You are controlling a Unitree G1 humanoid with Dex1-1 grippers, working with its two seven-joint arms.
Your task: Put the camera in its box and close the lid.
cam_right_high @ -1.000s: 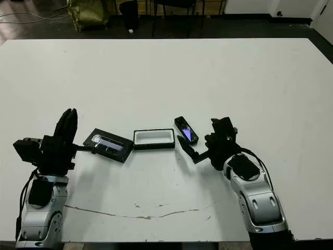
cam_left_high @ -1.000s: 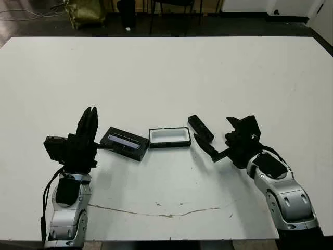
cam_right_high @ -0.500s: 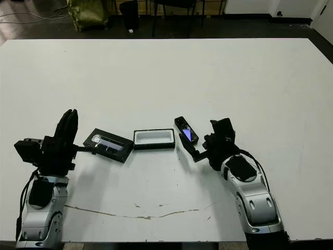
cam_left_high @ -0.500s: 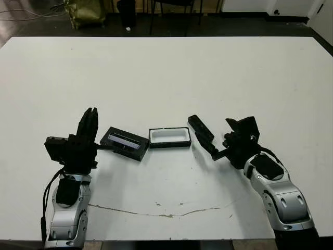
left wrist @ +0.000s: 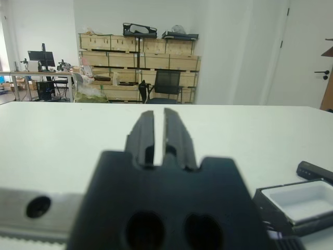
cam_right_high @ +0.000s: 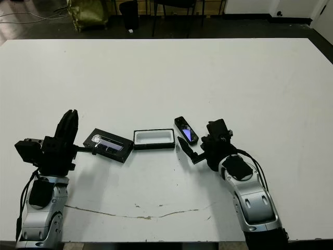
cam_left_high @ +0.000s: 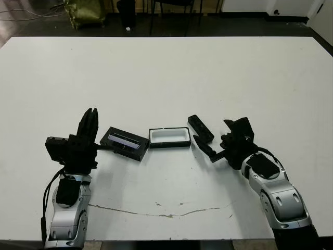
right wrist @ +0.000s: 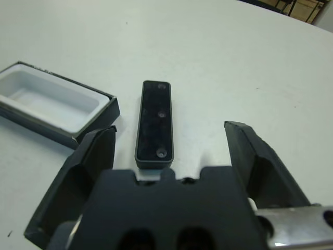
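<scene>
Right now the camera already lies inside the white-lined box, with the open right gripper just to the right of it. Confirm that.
Not quite. The camera lies on the table beside the box, not in it; the box's white lining is bare. The right wrist view shows this. The rest holds: the right gripper is open, just to the right of the camera.

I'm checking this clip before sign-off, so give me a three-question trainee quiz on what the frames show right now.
1. True or false: the camera already lies inside the box.
2. Which gripper is open with the camera in front of its fingers? A) left gripper B) right gripper
3. Fill in: the lid lies on the table between the box and the ____ gripper.

Key: 1 false, it lies on the table beside the box. 2 B. 3 left.
</scene>
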